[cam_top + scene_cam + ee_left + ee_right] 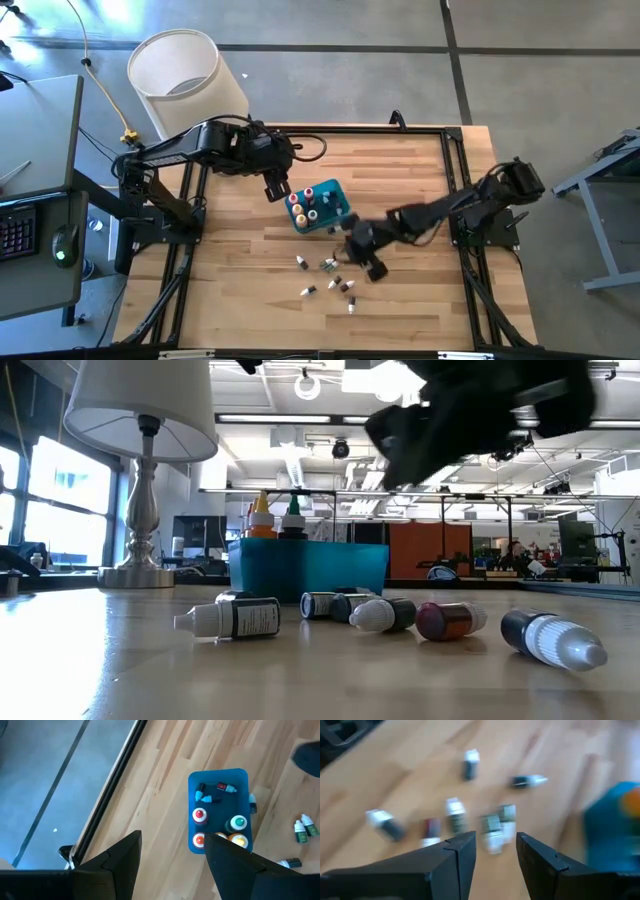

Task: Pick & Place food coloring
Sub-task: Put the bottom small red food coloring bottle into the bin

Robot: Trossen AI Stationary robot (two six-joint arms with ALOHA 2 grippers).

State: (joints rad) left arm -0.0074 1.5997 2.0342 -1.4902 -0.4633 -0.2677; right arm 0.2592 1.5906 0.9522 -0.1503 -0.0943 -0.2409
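We see the left pincer [277, 188] hanging over the tabletop [220, 290] just beside the blue bin [335, 190], on the bin's side toward the left edge; its two fingers [120, 865] stand about halfway apart with nothing between them. The bin sits near the middle of the tabletop, a little toward the far edge, and holds several food coloring bottles [199, 815] standing upright, with red, orange, green and yellow tops showing, plus a couple of small ones lying flat in its far end. The right pincer [362, 262] hovers above the loose bottles [330, 278], which lie scattered on the wood between the bin and the near edge. In the right wrist view its fingers [462, 852] are parted by a modest gap and grip nothing, with the scattered bottles [492, 827] lying below them. From table height we count about five bottles [238, 617] lying on their sides in front of the bin [330, 565], among them a dark one with a white cap [553, 637] and a reddish one [450, 620]. A lamp [140, 460] stands off to one side behind them.
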